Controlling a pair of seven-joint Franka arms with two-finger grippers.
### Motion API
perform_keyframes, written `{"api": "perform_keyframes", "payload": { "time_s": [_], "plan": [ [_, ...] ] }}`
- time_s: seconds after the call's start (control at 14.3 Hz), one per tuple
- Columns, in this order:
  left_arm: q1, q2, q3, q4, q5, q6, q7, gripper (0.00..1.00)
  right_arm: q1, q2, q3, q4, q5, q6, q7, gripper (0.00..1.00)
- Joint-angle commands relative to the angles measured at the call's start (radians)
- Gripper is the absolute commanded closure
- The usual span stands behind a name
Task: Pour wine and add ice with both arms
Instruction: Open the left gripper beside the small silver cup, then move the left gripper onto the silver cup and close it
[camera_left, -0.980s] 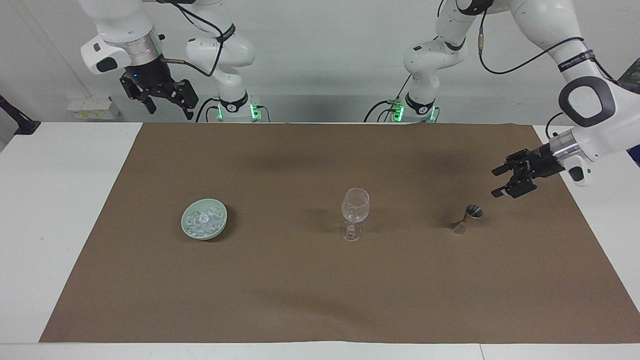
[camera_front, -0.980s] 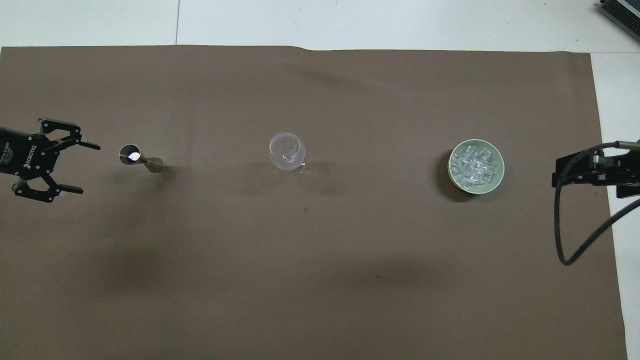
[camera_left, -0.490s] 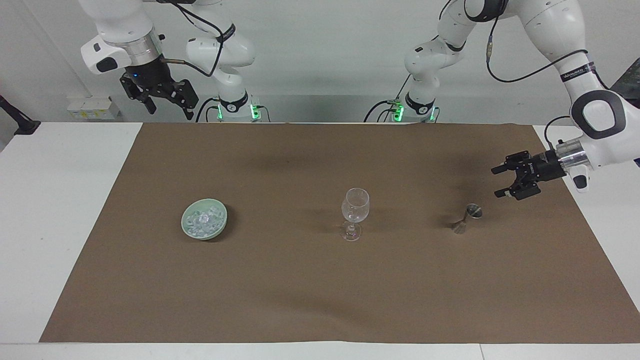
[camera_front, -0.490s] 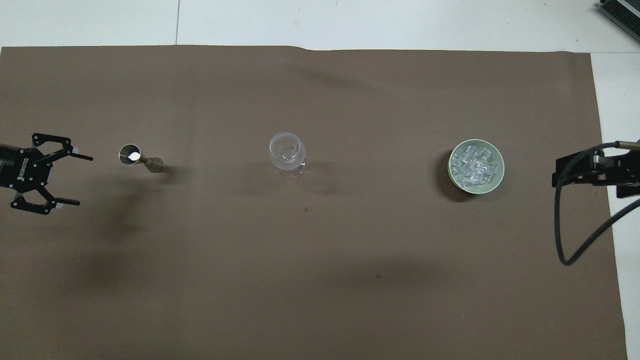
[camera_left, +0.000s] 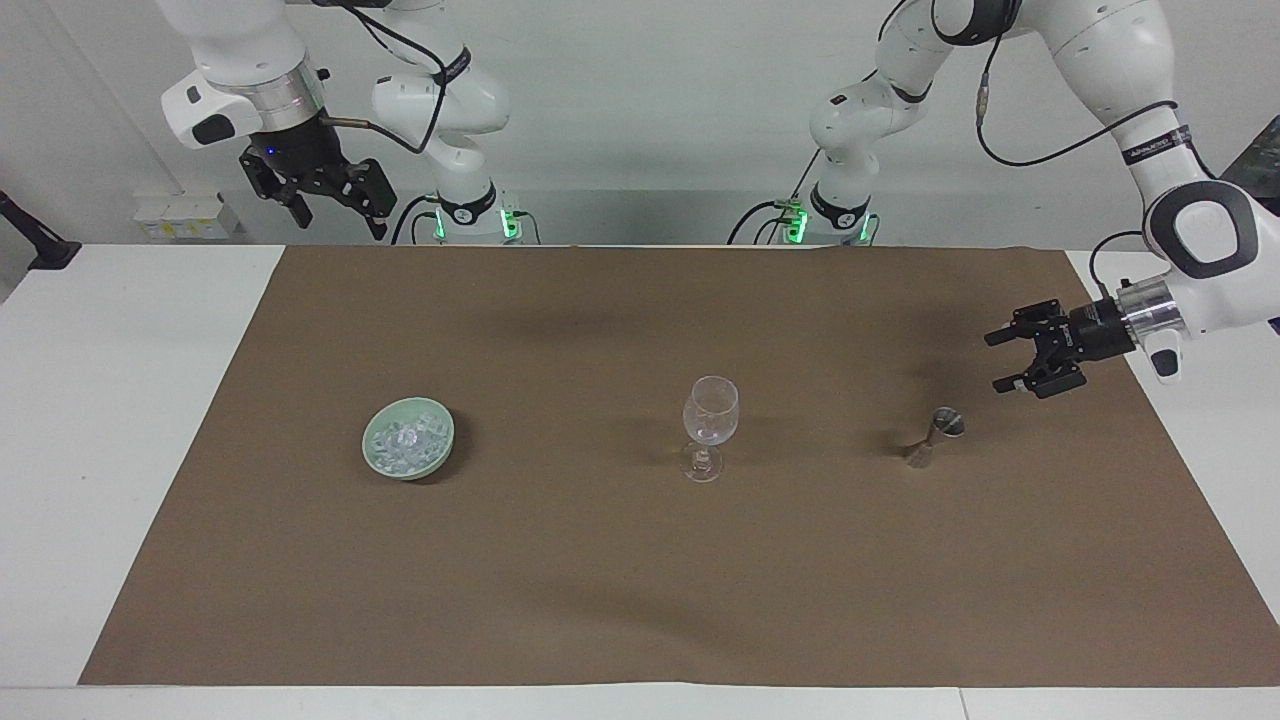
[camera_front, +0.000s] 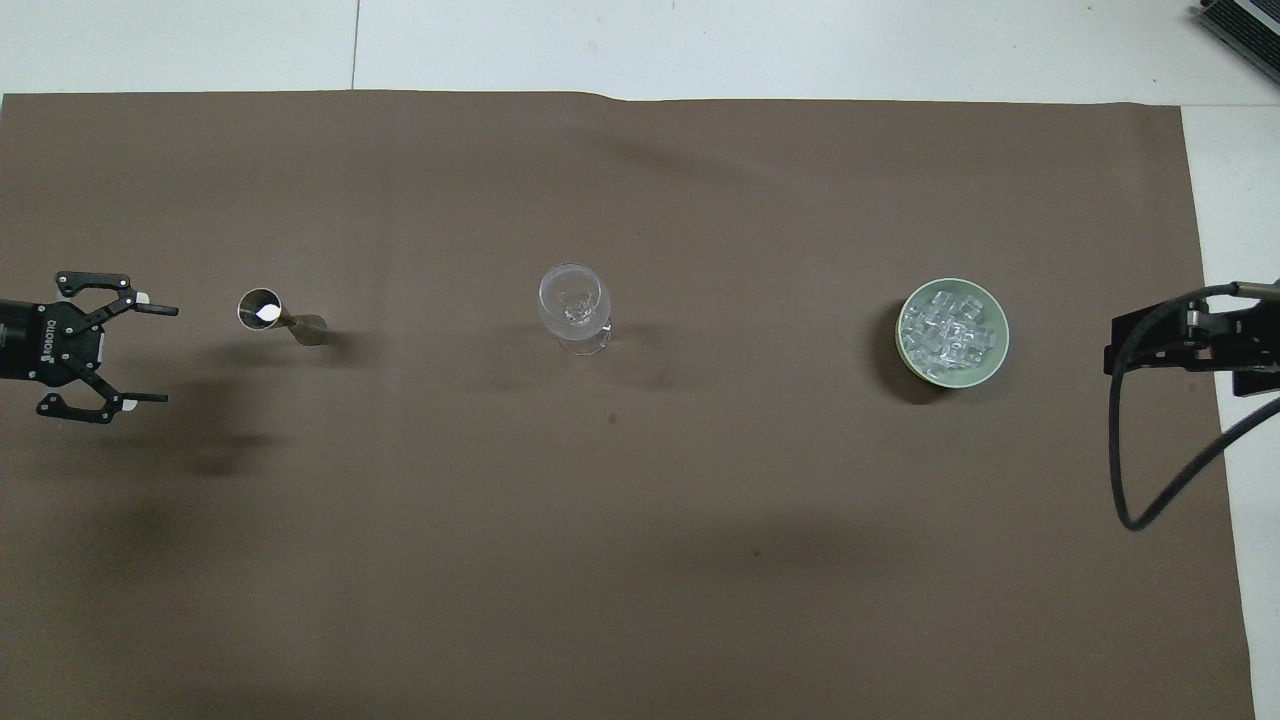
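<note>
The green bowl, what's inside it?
The bowl holds a heap of ice chunks. The heap hides the bowl's bottom and anything under the top chunks.

We can read one word only: white lettering, "ROBOTIQ", on the black body of the left gripper (camera_front: 155, 354) (seen sideways in the overhead view). The arm band's lettering we cannot make out.

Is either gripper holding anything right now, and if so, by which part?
Nothing is held. The left gripper is open beside the metal jigger; the right gripper waits, open.
</note>
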Motion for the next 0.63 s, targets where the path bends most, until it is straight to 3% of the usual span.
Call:
{"api": "perform_keyframes", "payload": {
  "time_s": [0.0, 0.56],
  "plan": [
    [-0.016, 0.036, -0.007, -0.03, -0.056, 0.068, -0.035, 0.0, -0.02, -0.01, 0.006, -0.005, 0.02, 0.001, -0.032, 0.0],
    [-0.043, 0.06, -0.008, -0.09, -0.267, 0.2, -0.083, 0.0, -0.02, -0.01, 0.006, -0.005, 0.02, 0.001, -0.031, 0.0]
  ]
}}
